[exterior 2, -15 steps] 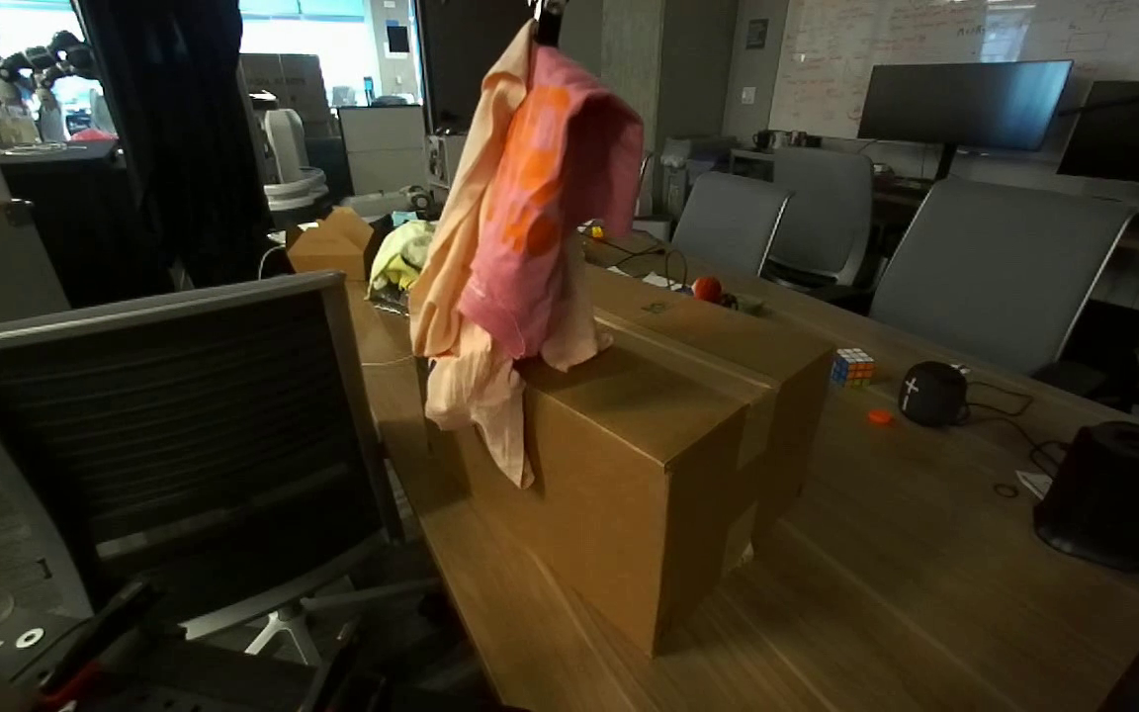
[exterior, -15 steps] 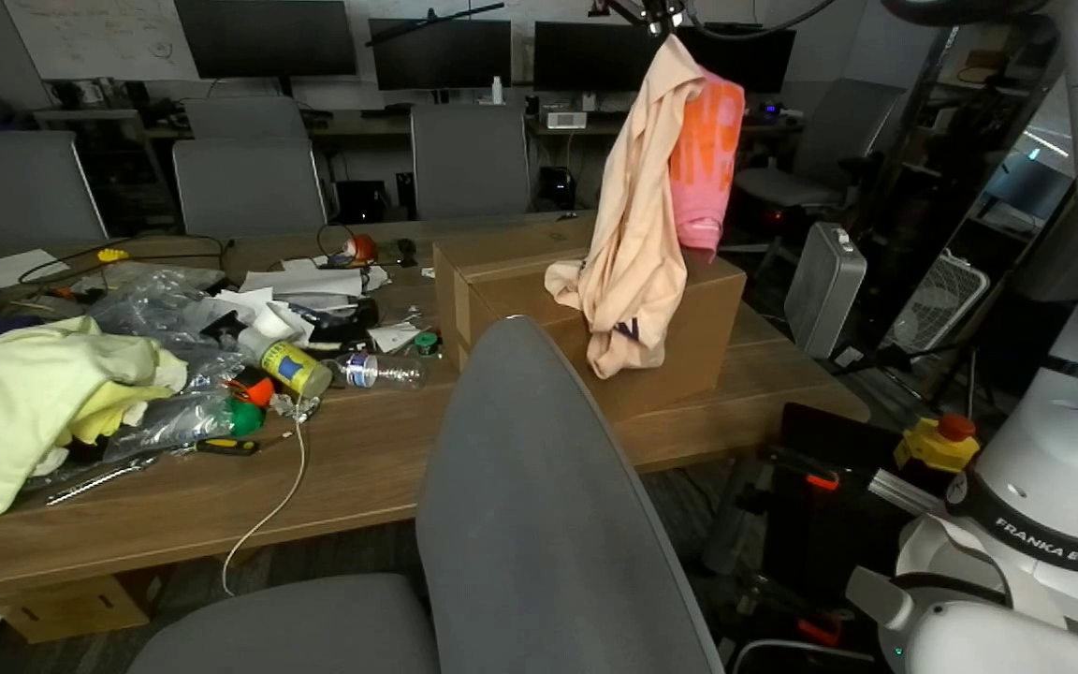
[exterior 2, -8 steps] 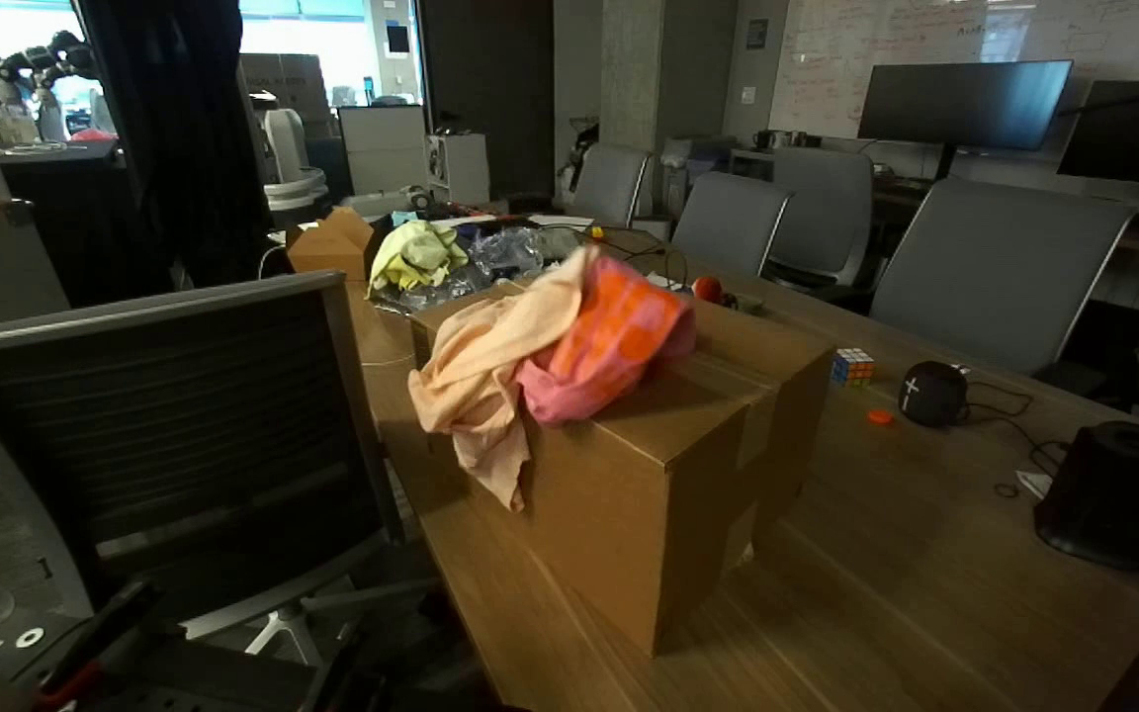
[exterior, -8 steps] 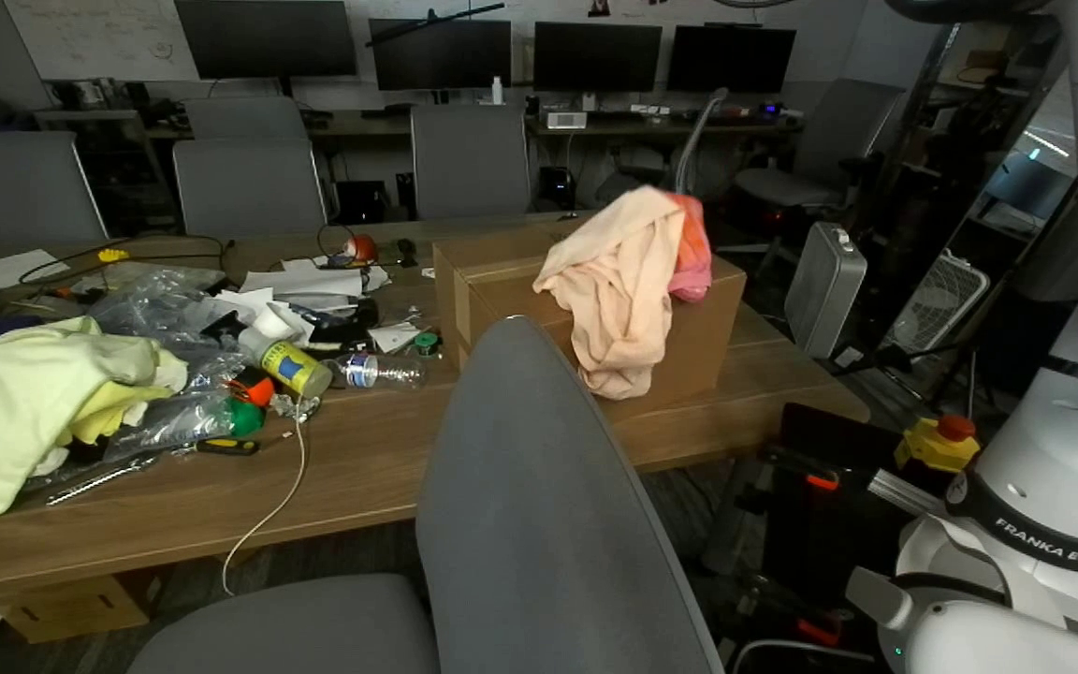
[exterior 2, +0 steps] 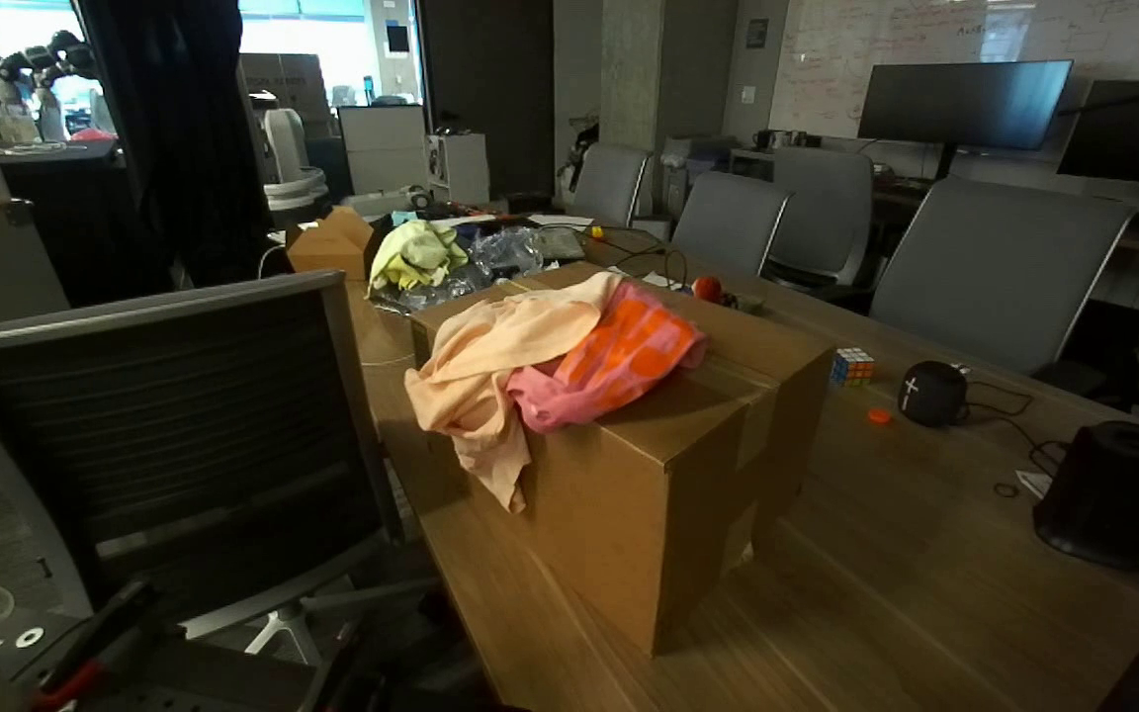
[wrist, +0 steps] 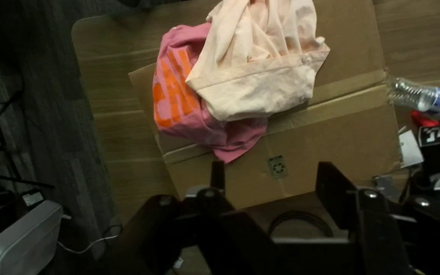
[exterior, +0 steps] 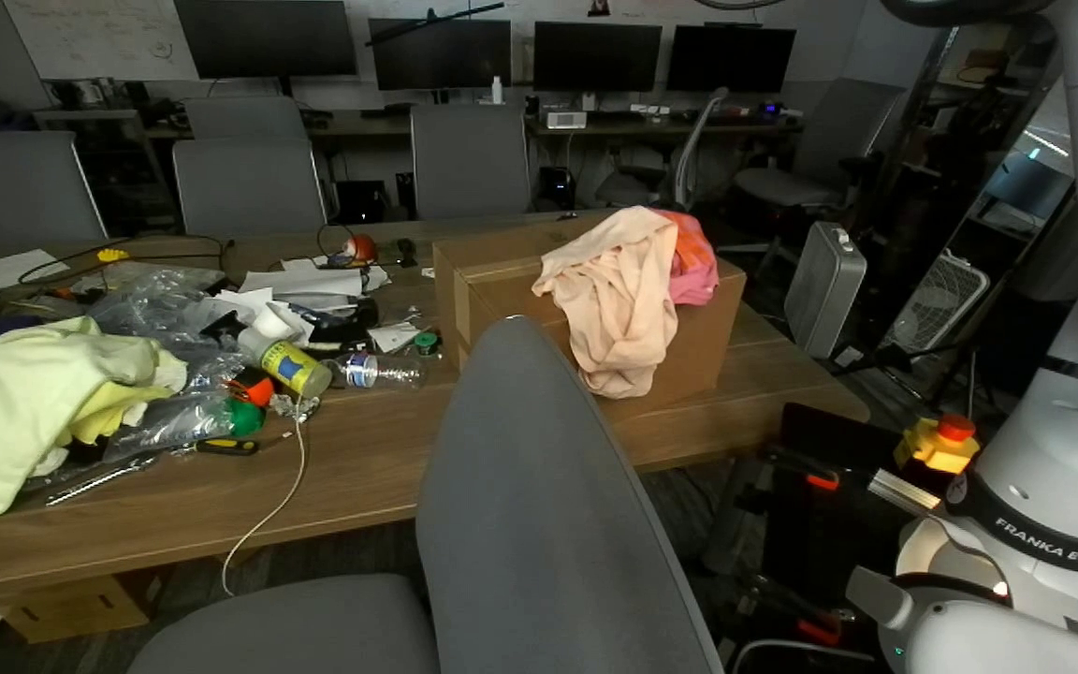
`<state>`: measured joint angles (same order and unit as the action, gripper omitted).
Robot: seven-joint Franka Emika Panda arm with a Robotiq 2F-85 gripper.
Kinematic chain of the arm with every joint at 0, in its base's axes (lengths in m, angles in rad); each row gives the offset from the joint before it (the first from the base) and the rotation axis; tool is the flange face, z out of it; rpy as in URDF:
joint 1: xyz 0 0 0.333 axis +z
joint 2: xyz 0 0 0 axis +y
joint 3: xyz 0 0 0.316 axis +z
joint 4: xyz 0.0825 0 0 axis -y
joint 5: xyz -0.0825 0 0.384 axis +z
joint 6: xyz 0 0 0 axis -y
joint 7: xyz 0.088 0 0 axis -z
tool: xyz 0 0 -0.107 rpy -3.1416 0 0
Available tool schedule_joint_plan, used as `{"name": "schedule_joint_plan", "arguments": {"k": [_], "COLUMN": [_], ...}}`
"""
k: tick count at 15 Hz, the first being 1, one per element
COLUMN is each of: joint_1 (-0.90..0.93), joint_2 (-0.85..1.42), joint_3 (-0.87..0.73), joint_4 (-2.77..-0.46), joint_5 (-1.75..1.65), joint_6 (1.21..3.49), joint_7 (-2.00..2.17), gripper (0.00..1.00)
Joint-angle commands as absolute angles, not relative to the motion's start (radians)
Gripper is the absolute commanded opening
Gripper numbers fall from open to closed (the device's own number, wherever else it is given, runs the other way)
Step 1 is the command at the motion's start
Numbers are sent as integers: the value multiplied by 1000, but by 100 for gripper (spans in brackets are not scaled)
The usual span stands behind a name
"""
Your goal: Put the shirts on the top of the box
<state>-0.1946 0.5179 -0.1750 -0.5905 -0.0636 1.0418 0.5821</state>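
Observation:
The peach shirt (exterior: 623, 300) and the pink shirt with orange print (exterior 2: 629, 351) lie crumpled together on the cardboard box (exterior 2: 599, 524). Part of the peach shirt hangs down the box's side. Seen from the wrist, the peach shirt (wrist: 258, 88) partly covers the pink shirt (wrist: 170, 95). My gripper (wrist: 270, 168) is above the box, its jaws apart with nothing between them, and it is clear of both shirts. Neither exterior view has the gripper in it.
A yellow cloth (exterior: 52, 393) lies in a cluttered pile on the table beside a spray can (exterior: 291, 365) and a plastic bottle (exterior: 380, 371). A grey chair (exterior: 548, 487) stands close to the box. A speaker (exterior 2: 1113, 494) and a puzzle cube (exterior 2: 853, 366) are on the table too.
One second ago both shirts hung from my gripper over the box. They have dropped onto it and settled flatter, and the gripper has left the exterior views.

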Motion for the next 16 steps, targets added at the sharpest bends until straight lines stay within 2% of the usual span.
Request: {"name": "schedule_joint_plan", "arguments": {"k": [1,2,6,16], "joint_1": [-129,-108,-48,-28], "joint_2": [472,457,378,119], "joint_3": [-132,-120,-84,-45], "joint_4": [-641,-661,-781,-1277], "joint_5": [-76,-80,-95,-59], "joint_6": [1031,1027,1046,1269], "joint_7": [476,449,307,-51], "gripper": [96,100,100,100]}}
